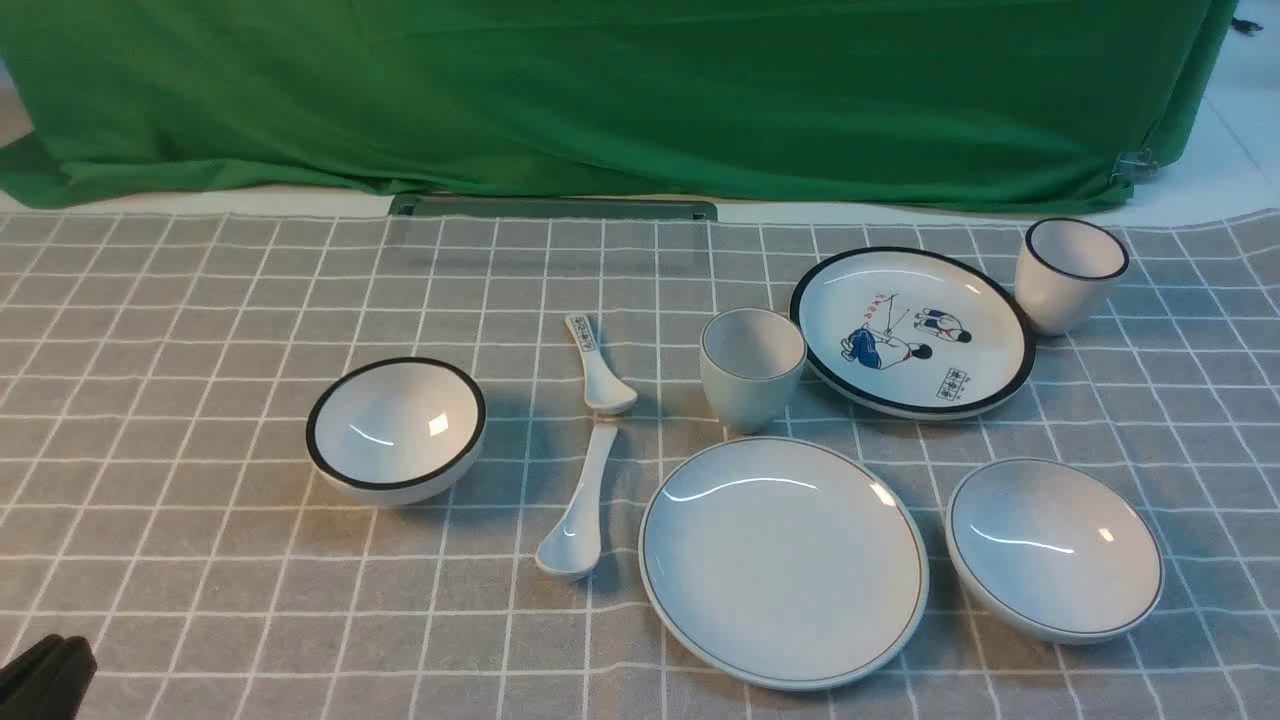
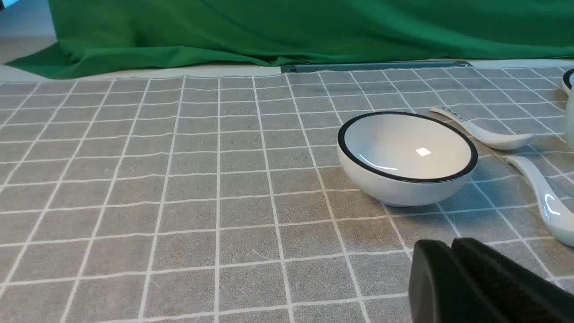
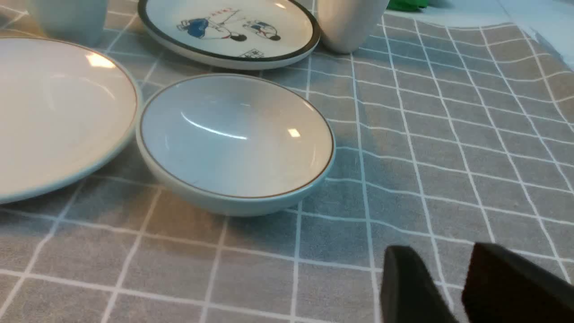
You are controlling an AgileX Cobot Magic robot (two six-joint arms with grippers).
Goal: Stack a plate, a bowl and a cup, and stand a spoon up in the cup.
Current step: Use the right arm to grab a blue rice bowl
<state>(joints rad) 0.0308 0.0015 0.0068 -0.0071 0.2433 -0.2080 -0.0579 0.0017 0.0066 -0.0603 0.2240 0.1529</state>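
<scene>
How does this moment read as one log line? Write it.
left gripper: shut | right gripper: open, empty | plate, bowl: apart | stacking: not begun

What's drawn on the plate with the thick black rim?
The plate shows cartoon figures, one in blue, and small red writing; clearest in the front view.

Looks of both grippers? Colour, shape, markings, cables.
Left gripper: two dark grey-black fingers, slim and straight-sided, with blunt, slightly rounded tips. Right gripper: same dark colour, also two blunt fingers, rather blurred. No markings or cables show on the visible parts. Arm bodies are out of frame, so their look can't be told.
</scene>
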